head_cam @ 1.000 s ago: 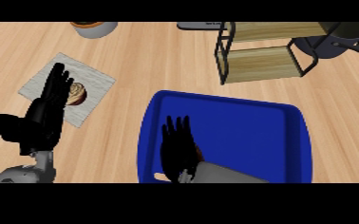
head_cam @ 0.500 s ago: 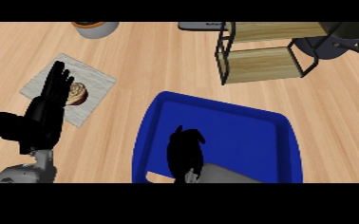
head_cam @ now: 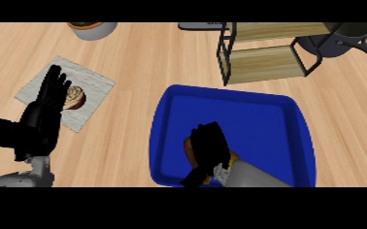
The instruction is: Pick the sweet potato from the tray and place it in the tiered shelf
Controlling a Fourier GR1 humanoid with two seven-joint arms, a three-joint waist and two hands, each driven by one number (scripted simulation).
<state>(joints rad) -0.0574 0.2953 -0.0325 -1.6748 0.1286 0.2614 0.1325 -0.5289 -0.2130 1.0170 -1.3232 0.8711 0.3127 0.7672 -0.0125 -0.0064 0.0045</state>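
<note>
Orange sweet potato (head_cam: 190,150) | right robot hand (head_cam: 209,148) curled round it | glossy blue tray (head_cam: 265,121) | wood-slatted shelf (head_cam: 269,53)

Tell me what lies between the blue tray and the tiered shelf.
Nothing: in the head view only bare wooden counter separates the blue tray from the tiered shelf.
</note>
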